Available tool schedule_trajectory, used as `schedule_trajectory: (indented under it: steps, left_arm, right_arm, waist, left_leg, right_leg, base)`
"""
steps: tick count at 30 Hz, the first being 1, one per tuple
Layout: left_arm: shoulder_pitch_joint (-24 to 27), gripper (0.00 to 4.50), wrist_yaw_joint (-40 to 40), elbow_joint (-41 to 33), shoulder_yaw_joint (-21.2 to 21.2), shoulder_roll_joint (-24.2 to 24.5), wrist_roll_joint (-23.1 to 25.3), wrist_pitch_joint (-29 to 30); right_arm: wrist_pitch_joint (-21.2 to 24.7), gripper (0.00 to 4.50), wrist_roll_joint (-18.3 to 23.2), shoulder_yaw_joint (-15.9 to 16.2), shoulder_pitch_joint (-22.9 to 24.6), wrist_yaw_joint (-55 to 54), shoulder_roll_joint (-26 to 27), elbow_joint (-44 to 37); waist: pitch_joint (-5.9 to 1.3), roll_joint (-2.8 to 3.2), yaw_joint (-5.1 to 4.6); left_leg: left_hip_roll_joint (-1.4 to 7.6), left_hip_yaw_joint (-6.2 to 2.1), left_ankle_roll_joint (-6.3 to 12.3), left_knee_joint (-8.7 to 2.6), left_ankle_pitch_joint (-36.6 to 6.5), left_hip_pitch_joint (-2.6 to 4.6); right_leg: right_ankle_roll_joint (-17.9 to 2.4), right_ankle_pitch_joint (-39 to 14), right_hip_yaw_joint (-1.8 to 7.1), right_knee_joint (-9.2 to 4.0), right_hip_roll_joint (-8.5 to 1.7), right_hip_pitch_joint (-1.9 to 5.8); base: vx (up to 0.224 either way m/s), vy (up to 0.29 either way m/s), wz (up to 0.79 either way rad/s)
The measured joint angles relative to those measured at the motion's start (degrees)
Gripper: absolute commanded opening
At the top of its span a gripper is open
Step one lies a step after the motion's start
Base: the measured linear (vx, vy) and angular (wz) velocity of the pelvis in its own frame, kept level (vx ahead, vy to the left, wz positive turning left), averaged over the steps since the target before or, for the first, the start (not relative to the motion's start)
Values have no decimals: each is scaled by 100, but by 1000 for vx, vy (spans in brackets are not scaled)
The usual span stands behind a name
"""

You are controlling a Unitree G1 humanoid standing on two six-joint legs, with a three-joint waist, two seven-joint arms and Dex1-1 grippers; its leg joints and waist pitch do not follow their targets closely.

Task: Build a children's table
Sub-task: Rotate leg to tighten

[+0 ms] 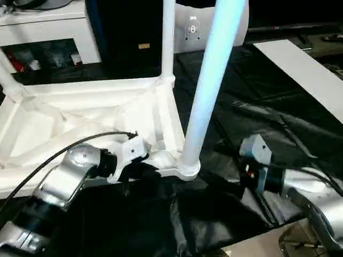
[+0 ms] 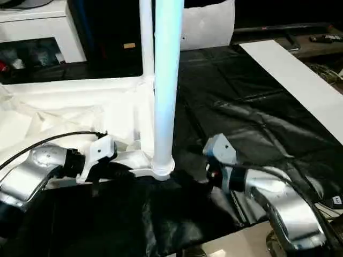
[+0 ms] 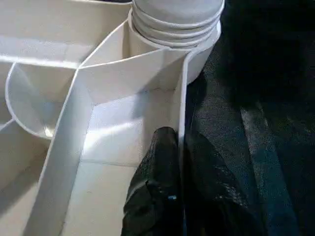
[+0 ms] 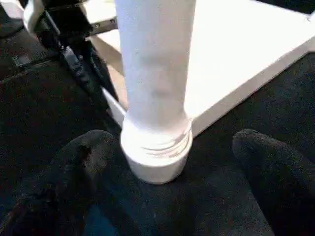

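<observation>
Children's table is lying upside down on a bench draped in black sheet, its ribbed underside facing up and its rim resting on the sheet. Three legs are showing in the head views: the near leg is standing upright in the near corner socket, a far leg is rising from the back corner, and a third leg is leaning out at the far left edge.

The left gripper is pinching the thin rim wall just beside the near socket, one of its fingers inside the rim and the other outside, closed tight on the plastic. The right gripper is hovering with its fingers spread wide on either side of the leg's base, apart from it and holding nothing.

The table is looking like light, hollow moulded plastic, stiff along its ribs but thin at the rim, so a hard pinch there could probably flex the wall. The leg is smooth, round and tapered, likely slippery under rubber-less fingers. The soundest hold would probably be low on the leg, near the ridged collar, where the tube is widest and a twist would be passing straight into the socket. Pushing high up could be tipping the whole light table.
</observation>
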Motion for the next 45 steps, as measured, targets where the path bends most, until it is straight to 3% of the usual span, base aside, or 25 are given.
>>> schedule_trajectory:
  steps: [5, 18, 23, 31, 36, 39, 43, 45]
  left_arm:
    - [60, 0, -167, -121, -56, 97, 39, -153]
    - [-321, 0, -609, 198, -346, 125, 176, -603]
    - [-411, 0, -706, 332, -365, 108, 228, -717]
    - [-477, 0, -763, 417, -408, 103, 214, -764]
    - [-476, 0, -754, 414, -341, 16, 211, -575]
    - [-475, 0, -609, 369, -307, -103, 216, -366]
    - [-492, 0, -118, 449, -70, -369, 315, 0]
    - [-581, 0, 221, 541, 33, -573, 414, 254]
  right_arm:
    - [-342, 395, 128, 150, -627, 714, 151, 825]
    - [-831, 278, 147, 647, -1525, 2202, 287, 2183]
    - [-967, 227, 64, 736, -1729, 2431, 326, 2481]
    - [-1083, 198, 55, 751, -1837, 2619, 366, 2713]
    - [-821, 195, 75, 662, -1780, 2601, 387, 2607]
    - [-516, 195, 116, 530, -1500, 2200, 487, 2220]
    - [-180, 195, -21, 267, -1257, 1135, 823, 1821]
    - [73, 195, -192, 83, -1241, 353, 1203, 1712]
  waist:
    - [5, -9, 11]
    - [48, -95, 185]
    - [53, -104, 213]
    - [56, -108, 246]
    - [62, -102, 269]
    - [69, -94, 287]
    - [83, -87, 239]
    - [91, -74, 167]
  left_leg:
    - [4, 7, 8, -3, 4, -4]
    - [12, 21, 17, -1, 10, -7]
    - [23, 52, 25, -1, 15, -6]
    - [39, 78, 26, -2, 16, -3]
    - [42, 85, 25, -4, 16, -2]
    - [43, 92, 18, -14, 18, 4]
    - [42, 103, -36, -47, 23, 26]
    - [43, 103, -51, -54, 32, 30]
  right_leg:
    - [-7, -4, -5, -2, -2, -1]
    - [-21, -12, -10, 9, -5, -6]
    - [-25, -10, -9, 10, -11, -6]
    - [-27, -9, -10, 10, -13, -7]
    - [-28, -10, -9, 6, -13, -7]
    - [-28, -9, -6, 2, -14, -6]
    - [-44, 0, 1, -7, -14, -2]
    - [-43, 0, 2, -8, -14, -5]
  base:
    - [0, 0, 0]
    - [0, 0, 0]
    - [0, 0, 0]
    - [0, 0, 0]
    - [0, 0, 0]
    - [0, 0, 0]
    - [0, 0, 0]
    - [0, 0, 0]
